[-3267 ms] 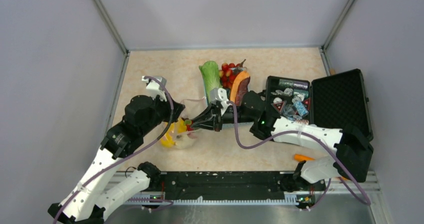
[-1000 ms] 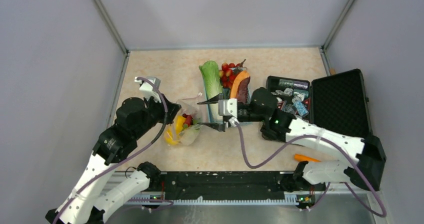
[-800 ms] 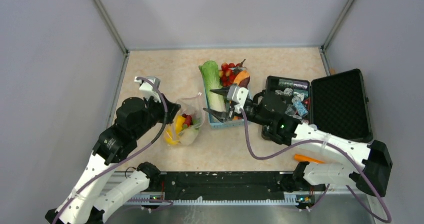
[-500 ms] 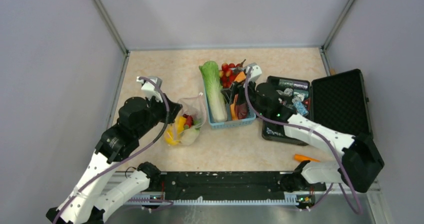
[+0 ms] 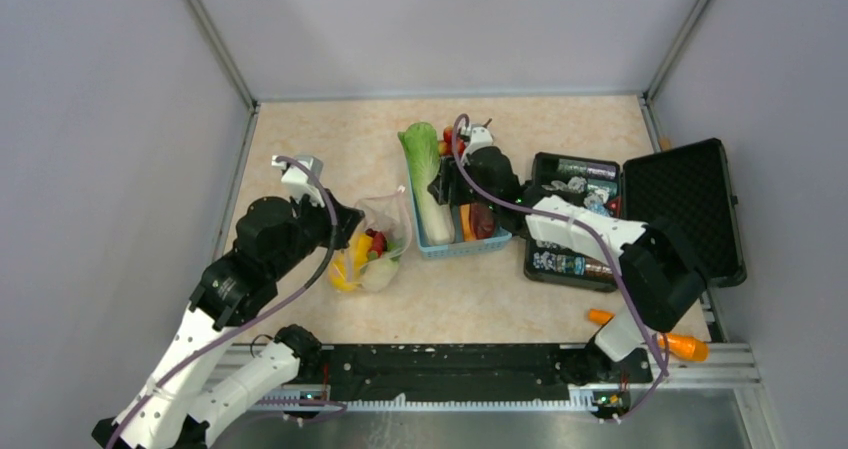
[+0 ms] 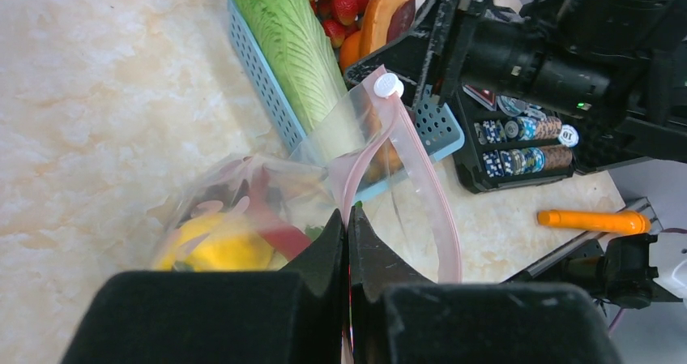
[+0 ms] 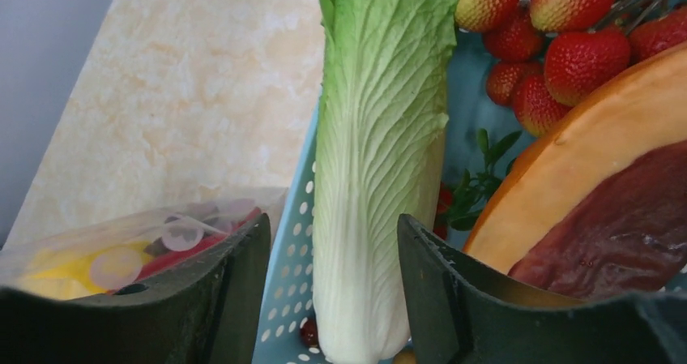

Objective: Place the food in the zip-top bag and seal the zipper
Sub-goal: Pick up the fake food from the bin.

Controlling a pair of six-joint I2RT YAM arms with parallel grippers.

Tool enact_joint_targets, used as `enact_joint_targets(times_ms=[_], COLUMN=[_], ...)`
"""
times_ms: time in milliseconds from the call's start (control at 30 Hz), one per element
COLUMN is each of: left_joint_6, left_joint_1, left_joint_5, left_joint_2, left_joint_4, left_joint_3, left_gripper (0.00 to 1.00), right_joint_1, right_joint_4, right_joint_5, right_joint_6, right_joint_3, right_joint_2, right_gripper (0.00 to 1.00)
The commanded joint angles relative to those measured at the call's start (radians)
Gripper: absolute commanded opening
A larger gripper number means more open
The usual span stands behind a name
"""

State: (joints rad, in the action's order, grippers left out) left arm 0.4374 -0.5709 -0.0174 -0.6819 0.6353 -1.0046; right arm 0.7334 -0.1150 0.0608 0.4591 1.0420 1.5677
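Observation:
The clear zip-top bag [image 5: 378, 254] lies left of the blue basket [image 5: 470, 248], with yellow fruit [image 6: 212, 249] and a red chili [image 6: 275, 233] inside. My left gripper [image 6: 348, 218] is shut on the bag's mouth edge, holding the pink zipper [image 6: 423, 173] up in a loop. The green cabbage [image 7: 381, 137] lies in the basket. My right gripper [image 7: 332, 254] is open and straddles its pale lower end; its left finger [image 7: 231, 287] is over the basket wall. Small red fruits [image 7: 587, 52] and an orange-rimmed slice [image 7: 599, 194] lie to the cabbage's right.
An open black case [image 5: 680, 204] with shiny packets stands right of the basket. A long orange piece [image 5: 655, 337] lies near the front right edge, by the right arm's base. Grey walls enclose the table on three sides.
My right arm left the bag's mouth, swung back over the basket and lowered its jaws round the cabbage, narrowing slightly. The left gripper has kept its hold on the bag.

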Motion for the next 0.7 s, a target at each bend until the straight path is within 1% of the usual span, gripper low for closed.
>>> enact_joint_targets(times_ms=[0, 67, 133, 300, 367, 400, 567, 633, 667], left_joint_6=[0.004, 0.004, 0.004, -0.006, -0.006, -0.005, -0.002, -0.001, -0.001], left_joint_1=[0.001, 0.001, 0.001, 0.001, 0.002, 0.001, 0.002, 0.001, 0.001], left_joint_5=[-0.009, -0.006, -0.007, -0.015, -0.008, -0.006, 0.001, 0.003, 0.005], left_joint_2=[0.016, 0.014, 0.015, 0.014, 0.009, 0.008, 0.011, 0.013, 0.015], left_joint_4=[-0.045, -0.042, -0.042, -0.042, -0.043, -0.044, -0.051, -0.049, -0.049], left_joint_3=[0.011, 0.01, 0.01, 0.009, 0.01, 0.012, 0.017, 0.014, 0.016], left_gripper=[0.0, 0.0, 0.0, 0.0, 0.0, 0.0, 0.0, 0.0, 0.0], right_joint_1=[-0.042, -0.053, -0.054, -0.054, -0.057, -0.064, -0.129, -0.156, -0.172], right_joint_4=[0.068, 0.072, 0.084, 0.083, 0.106, 0.111, 0.165, 0.127, 0.08], right_joint_5=[-0.024, -0.001, 0.048, 0.21, 0.31, 0.335, 0.358, 0.319, 0.266], right_joint_6=[0.069, 0.073, 0.067, 0.03, 0.006, -0.005, 0.014, -0.003, -0.027], right_joint_3=[0.056, 0.052, 0.049, 0.007, 0.008, 0.012, 0.049, 0.054, 0.054], right_joint_2=[0.059, 0.067, 0.052, -0.055, -0.075, -0.076, -0.03, -0.011, 0.004], right_gripper=[0.53, 0.44, 0.43, 0.63, 0.67, 0.68, 0.72, 0.72, 0.72])
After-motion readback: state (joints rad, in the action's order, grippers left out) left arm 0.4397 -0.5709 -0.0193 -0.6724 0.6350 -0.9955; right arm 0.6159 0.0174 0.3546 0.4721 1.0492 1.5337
